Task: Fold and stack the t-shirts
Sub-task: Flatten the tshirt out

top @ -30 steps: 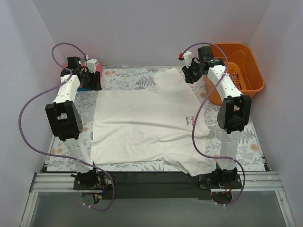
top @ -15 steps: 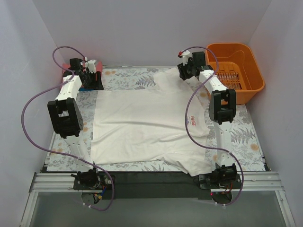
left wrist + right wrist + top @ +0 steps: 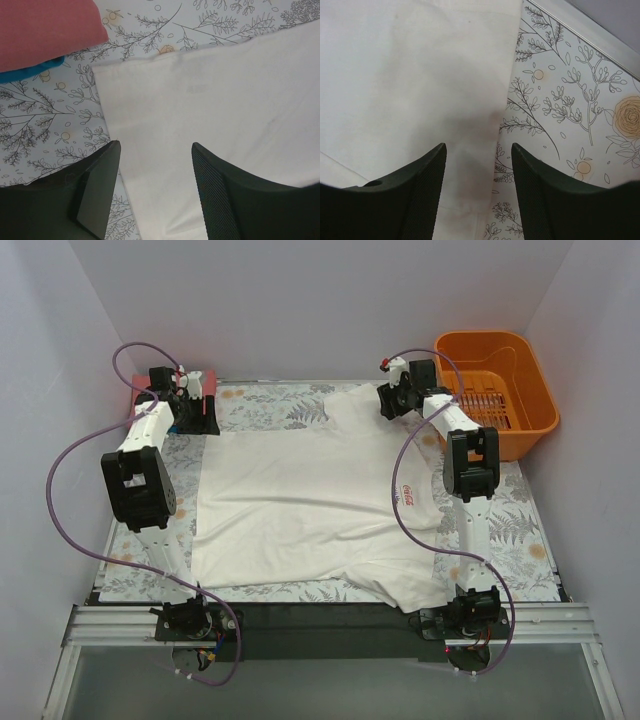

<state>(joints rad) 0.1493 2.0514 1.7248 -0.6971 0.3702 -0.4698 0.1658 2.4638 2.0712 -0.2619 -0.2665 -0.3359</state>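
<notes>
A white t-shirt [image 3: 300, 495] lies spread flat on the floral table cover, with a small red mark near its right edge. My left gripper [image 3: 198, 413] is open just above the shirt's far left corner [image 3: 107, 70], its jaws straddling the shirt's left edge [image 3: 156, 150]. My right gripper [image 3: 389, 402] is open and low over the shirt's far right part [image 3: 420, 75], with the cloth's edge between its fingertips [image 3: 479, 150]. A folded salmon-red shirt [image 3: 45, 27] lies on a blue one [image 3: 30, 74] at the far left corner; the red one also shows in the top view [image 3: 207, 377].
An orange basket [image 3: 520, 405] stands at the far right beside the right arm. The floral table cover [image 3: 520, 540] shows around the shirt. White walls close in the table on the left, back and right.
My right arm has swung left from the basket side, bringing its gripper over the shirt's far right part. My left gripper has shifted slightly to the right and lower.
</notes>
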